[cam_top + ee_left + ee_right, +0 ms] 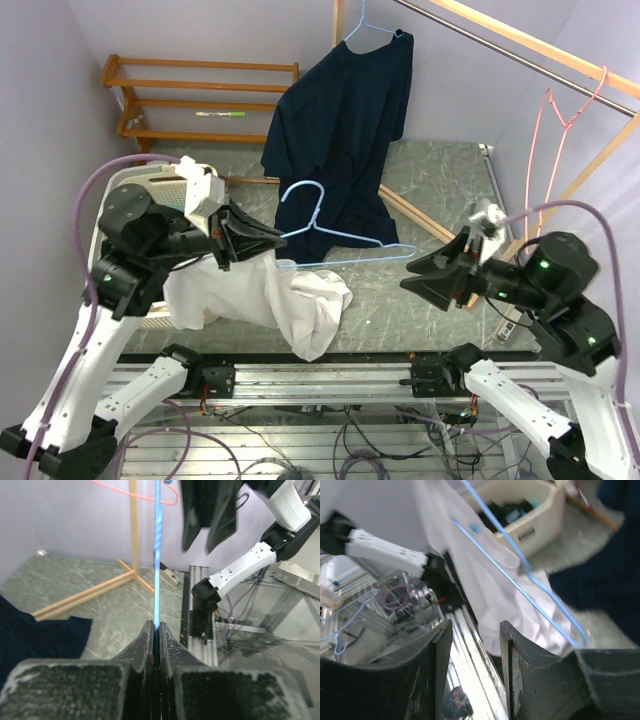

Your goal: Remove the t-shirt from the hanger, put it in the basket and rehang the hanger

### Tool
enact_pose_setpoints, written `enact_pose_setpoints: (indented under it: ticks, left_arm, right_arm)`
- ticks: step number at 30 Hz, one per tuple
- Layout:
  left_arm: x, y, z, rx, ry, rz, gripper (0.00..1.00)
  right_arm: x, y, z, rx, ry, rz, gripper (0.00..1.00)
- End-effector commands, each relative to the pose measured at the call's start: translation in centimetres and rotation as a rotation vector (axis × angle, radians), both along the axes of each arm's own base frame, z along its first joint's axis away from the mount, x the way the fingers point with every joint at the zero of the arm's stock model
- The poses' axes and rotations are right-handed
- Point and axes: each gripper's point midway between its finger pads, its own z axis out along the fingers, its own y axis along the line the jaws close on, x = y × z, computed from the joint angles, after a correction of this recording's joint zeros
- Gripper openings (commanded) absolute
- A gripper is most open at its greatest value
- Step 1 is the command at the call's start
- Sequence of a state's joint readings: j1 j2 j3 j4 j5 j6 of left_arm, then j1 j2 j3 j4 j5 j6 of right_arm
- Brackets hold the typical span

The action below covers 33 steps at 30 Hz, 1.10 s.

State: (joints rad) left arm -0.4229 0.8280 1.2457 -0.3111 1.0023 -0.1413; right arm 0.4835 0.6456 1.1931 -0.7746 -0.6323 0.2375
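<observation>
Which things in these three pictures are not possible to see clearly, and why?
- Top view: the spot where the left gripper holds the blue hanger, hidden under its own fingers.
- Top view: most of the basket, covered by the left arm.
- Left wrist view: the right gripper, smeared by motion blur.
- Right wrist view: the contents of the basket, blurred.

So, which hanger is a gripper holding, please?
The light-blue hanger, in the left gripper; the pink hanger and the navy shirt's hanger hang on the rack.

Left end effector (270, 238) clamped shut, right end effector (408, 277) parted, tips facing inward
</observation>
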Motion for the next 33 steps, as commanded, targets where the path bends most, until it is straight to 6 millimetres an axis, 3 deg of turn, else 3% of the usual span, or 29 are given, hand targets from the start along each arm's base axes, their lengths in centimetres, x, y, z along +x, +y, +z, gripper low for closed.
enact_pose_setpoints:
  ticks: [1,4,10,15,23,29,33]
  left_arm:
    - [-0.5,-1.4,0.1,-0.065,0.025,-0.149,0.07]
    - [-0.3,-1.8,-0.1,-0.100,0.049,-0.182,0.07]
    - [-0.5,-2.7,0.4,-0.141,0.071,-0.241,0.07]
    - [-0.4,-3.8,0.1,-0.132,0.084,-0.266,0.07]
    - [-0.6,-4.7,-0.3,-0.126,0.094,-0.294,0.07]
    - [-0.6,-4.9,-1.7,-0.065,0.112,-0.285,0.07]
    - [-1.5,-4.8,-1.8,-0.065,0.123,-0.325,0.07]
  right_arm:
    - [-4.1,0.7,6.1,0.117,-0.198,0.210,0.43]
    - [-2.6,1.0,6.5,0.109,-0.201,0.173,0.43]
    - [0.4,2.6,4.0,0.063,-0.121,0.183,0.42]
    - [1.6,3.0,2.9,0.046,-0.107,0.164,0.43]
    - [1.4,2.8,2.7,0.034,-0.107,0.164,0.39]
    - [-0.3,1.6,6.1,0.082,-0.224,0.144,0.41]
    - [0.5,1.0,6.0,0.051,-0.230,0.085,0.41]
